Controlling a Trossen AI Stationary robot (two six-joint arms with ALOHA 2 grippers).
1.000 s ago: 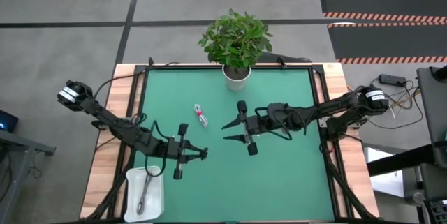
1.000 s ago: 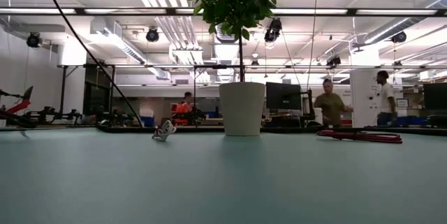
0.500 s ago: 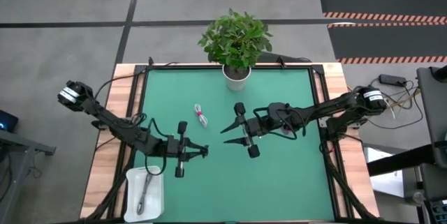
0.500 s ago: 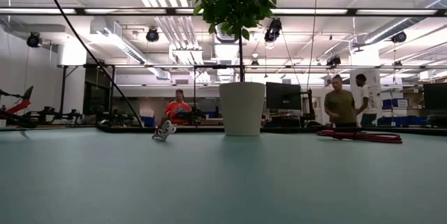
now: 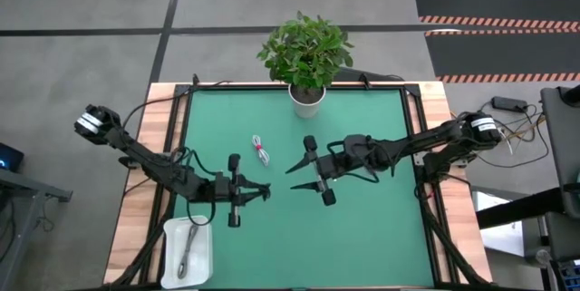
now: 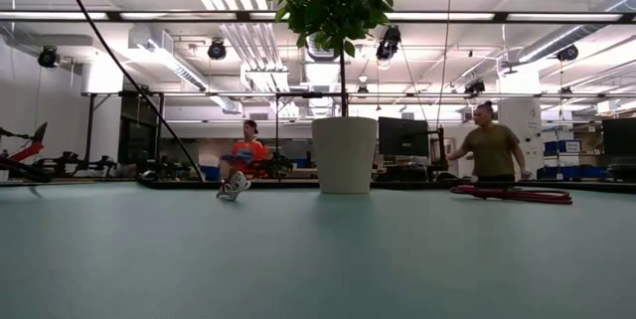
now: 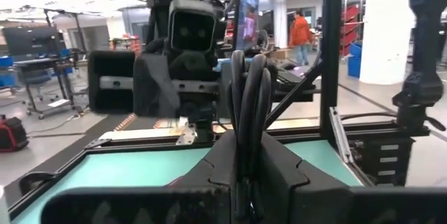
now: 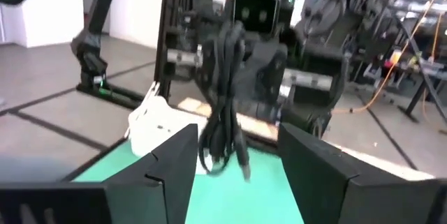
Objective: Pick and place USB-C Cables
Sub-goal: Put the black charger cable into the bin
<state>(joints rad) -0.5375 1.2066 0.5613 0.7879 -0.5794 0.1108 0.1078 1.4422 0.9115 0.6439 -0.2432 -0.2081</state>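
My left gripper (image 5: 265,191) hovers over the green mat left of centre, shut on a black USB-C cable bundle (image 7: 246,98). My right gripper (image 5: 292,177) faces it from the right, a short gap away. It is open, and in its wrist view the black bundle (image 8: 223,105) shows between its two fingers, untouched. A white-and-red cable (image 5: 261,150) lies on the mat farther back, and also shows as the white-and-red cable (image 6: 234,187) in the low view. A grey cable (image 5: 186,257) lies in the white tray (image 5: 172,237). My left gripper pinches the black bundle between its two shut fingers, roughly at the bundle's middle (image 7: 241,175). The fingers reach out about level toward the table's right and lie across the bundle. The bundle stands roughly upright, clear of the mat, its loose ends (image 8: 241,168) dangling below.
A potted plant (image 5: 306,96) stands at the mat's far edge. The white tray sits at the near left corner. Open green mat (image 5: 362,237) lies near and to the right. People move about in the room beyond the table.
My left gripper has turned slightly in place, still shut on the black bundle. Both arms have otherwise stayed where they were. People in the room behind have walked on.
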